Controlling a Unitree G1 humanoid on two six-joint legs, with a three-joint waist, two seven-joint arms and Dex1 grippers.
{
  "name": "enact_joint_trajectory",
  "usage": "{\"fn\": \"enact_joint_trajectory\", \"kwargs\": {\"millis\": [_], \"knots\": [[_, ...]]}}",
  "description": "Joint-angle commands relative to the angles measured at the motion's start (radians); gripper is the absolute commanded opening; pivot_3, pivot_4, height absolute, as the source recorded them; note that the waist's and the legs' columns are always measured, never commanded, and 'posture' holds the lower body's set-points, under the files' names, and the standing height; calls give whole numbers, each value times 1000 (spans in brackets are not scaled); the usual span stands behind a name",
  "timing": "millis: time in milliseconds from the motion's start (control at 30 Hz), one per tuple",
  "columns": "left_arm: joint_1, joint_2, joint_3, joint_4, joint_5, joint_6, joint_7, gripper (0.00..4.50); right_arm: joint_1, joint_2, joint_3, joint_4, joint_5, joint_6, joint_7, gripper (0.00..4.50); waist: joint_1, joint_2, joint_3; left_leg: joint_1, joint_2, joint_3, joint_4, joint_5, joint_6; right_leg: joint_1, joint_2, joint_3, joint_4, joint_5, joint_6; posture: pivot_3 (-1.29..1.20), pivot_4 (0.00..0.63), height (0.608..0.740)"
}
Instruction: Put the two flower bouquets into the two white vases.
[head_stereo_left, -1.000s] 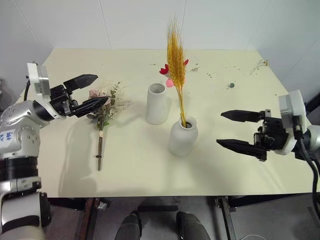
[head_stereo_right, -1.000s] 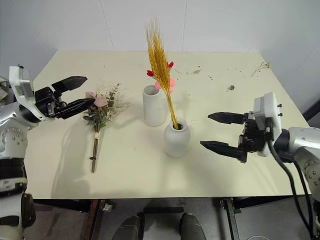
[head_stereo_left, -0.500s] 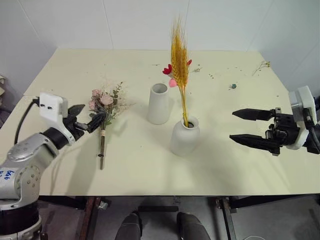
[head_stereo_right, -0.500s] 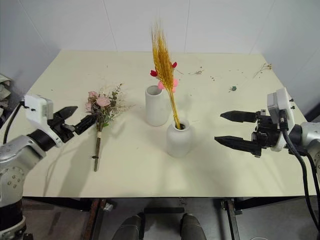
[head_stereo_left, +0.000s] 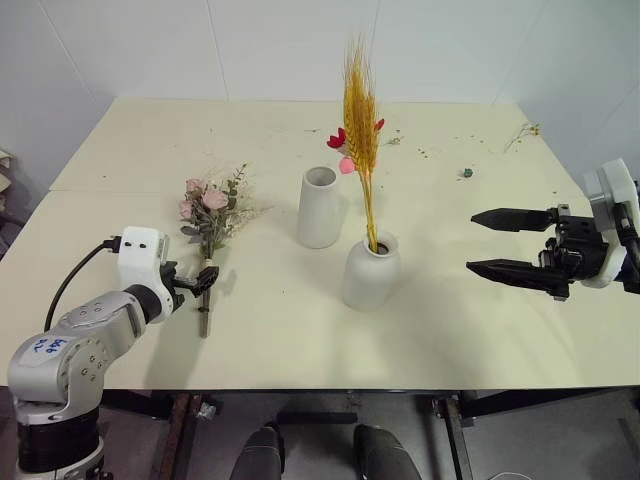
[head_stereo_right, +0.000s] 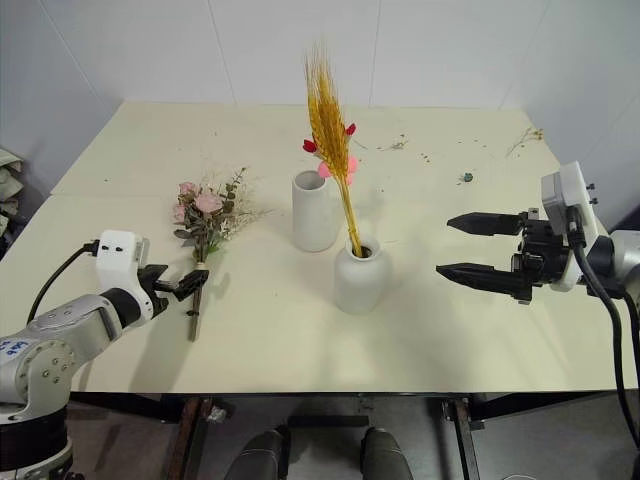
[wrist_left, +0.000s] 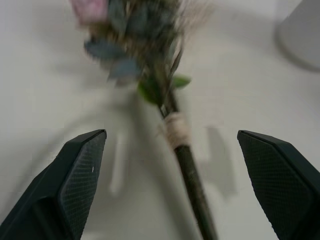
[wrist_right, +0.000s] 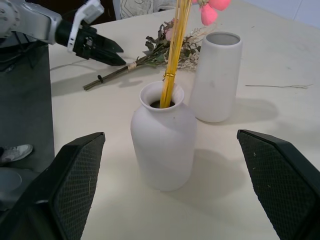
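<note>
Left hand (head_stereo_left: 194, 284) spread over rose bouquet (head_stereo_left: 207, 212) on cream table (head_stereo_left: 280, 330), white walls (head_stereo_left: 130, 45).

Rose bouquet (wrist_left: 150, 75): blooms blurred, cropped by the left wrist view's edge. Wheat bundle (wrist_right: 172, 55) top cropped in right wrist view.

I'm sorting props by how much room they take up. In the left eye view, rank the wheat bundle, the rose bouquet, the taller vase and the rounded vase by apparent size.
1. wheat bundle, tallest by far
2. rose bouquet, long with its stem
3. and 4. taller vase and rounded vase: look alike; the rounded one stands nearer the camera, so unsure.
</note>
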Motion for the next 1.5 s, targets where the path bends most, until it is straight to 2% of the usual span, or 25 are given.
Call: {"fn": "enact_joint_trajectory", "kwargs": {"millis": [33,300,400,600,767,833,1067,1133,1300,1500], "knots": [[-53,-4,-45,61,49,13,6,4500,1,-30,-37,-28,6,6,3,4472,0,0,0,0,0,0,0,0,0,0,0,0,0,0,0,0,150,740],[-155,-11,-142,212,112,-1,-54,4500,-1,-32,-44,-38,5,17,-13,4472,0,0,0,0,0,0,0,0,0,0,0,0,0,0,0,0,150,740],[-184,9,-215,268,167,-8,-76,3853,6,-31,-49,-45,5,22,-17,4500,0,0,0,0,0,0,0,0,0,0,0,0,0,0,1,0,150,740],[-246,17,-276,329,214,-18,-132,1987,6,-28,-54,-49,3,27,-23,4500,17,1,-1,1,-1,0,1,0,0,1,0,0,0,1,1,0,150,740],[-284,20,-274,367,257,-34,-144,426,12,-28,-60,-52,6,26,-25,4500,23,1,-1,0,-1,0,1,0,0,1,0,0,0,1,1,0,150,740],[-304,12,-249,395,275,-75,-137,86,19,-28,-68,-52,9,25,-22,4500,23,1,-1,0,0,0,1,0,0,1,0,0,0,1,1,0,150,740],[-435,-40,-137,582,328,-390,-86,88,-22,27,-137,-54,106,38,-67,4500,21,0,0,-1,0,0,1,0,0,0,0,0,0,2,3,0,150,740],[-482,-44,-129,643,340,-477,-96,88,-36,47,-154,-56,137,41,-82,4500,21,0,0,-1,0,0,1,0,0,0,0,0,0,8,13,0,150,740],[-574,-55,-137,765,359,-659,-157,88,-37,69,-168,-62,160,32,-104,4500,22,0,0,-1,0,0,0,-1,-1,0,0,0,-2,10,18,0,150,740],[-752,-121,-144,1010,365,-1009,-280,88,-24,109,-178,-65,169,5,-122,4500,24,0,0,-2,0,0,-1,-2,-1,-1,0,-1,-2,11,20,0,150,740]]}}
